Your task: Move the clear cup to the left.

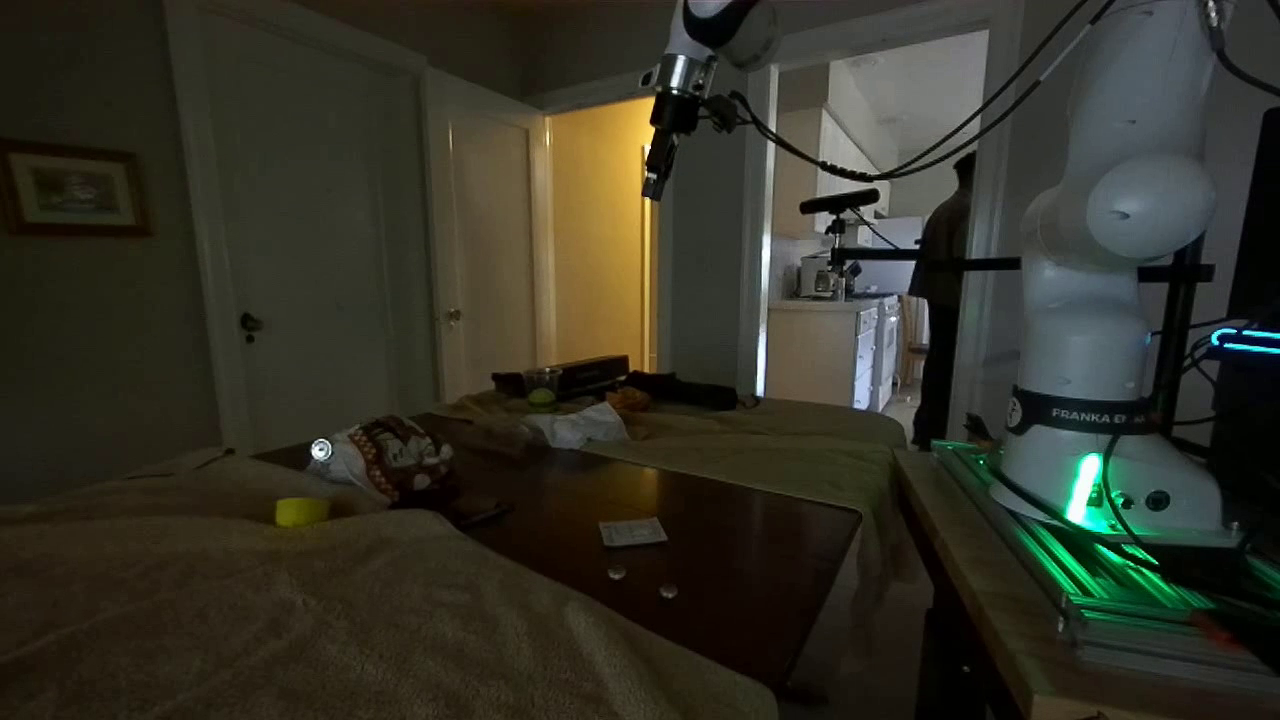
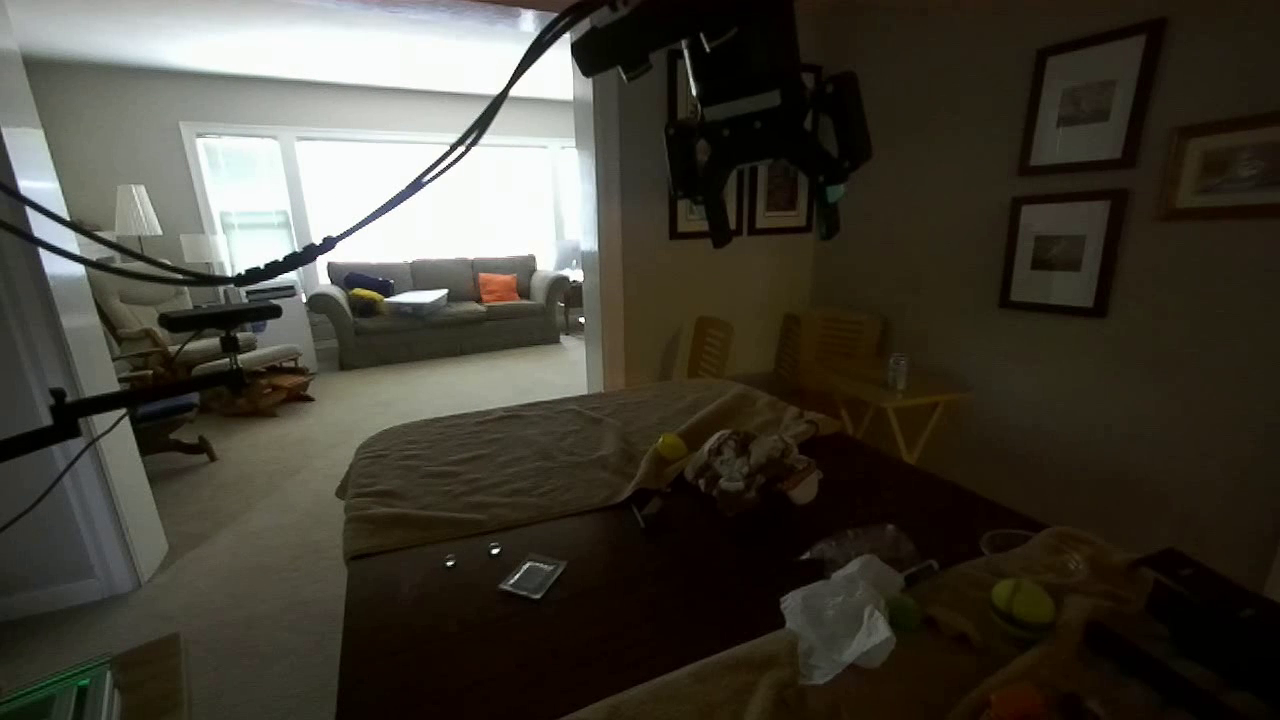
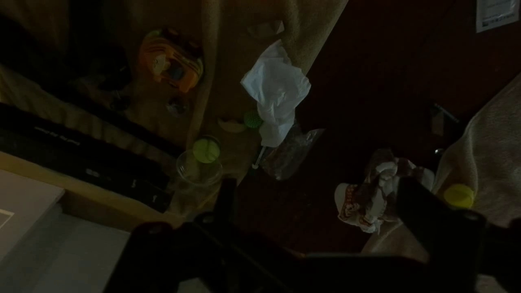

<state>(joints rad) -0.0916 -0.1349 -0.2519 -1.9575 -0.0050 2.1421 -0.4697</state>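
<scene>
The clear cup (image 3: 199, 174) is on the brown cloth in the wrist view, left of centre, its round rim faint. A yellow-green ball (image 3: 206, 150) overlaps its edge; I cannot tell whether it is inside or beside the cup. The cup also shows in both exterior views, at the far side of the table (image 1: 542, 376) and near the right edge (image 2: 1005, 543). My gripper (image 2: 775, 235) is open and empty, high above the table and apart from the cup. Its two fingers are spread wide in the wrist view (image 3: 317, 187). It also shows in an exterior view (image 1: 652, 190).
A long black box (image 3: 81, 150) lies beside the cup. A white crumpled sheet (image 3: 279, 89), a green spiky ball (image 3: 253, 119) and an orange toy (image 3: 171, 61) lie nearby. A printed bag (image 1: 400, 455) and a yellow round object (image 1: 302, 512) sit further along the table.
</scene>
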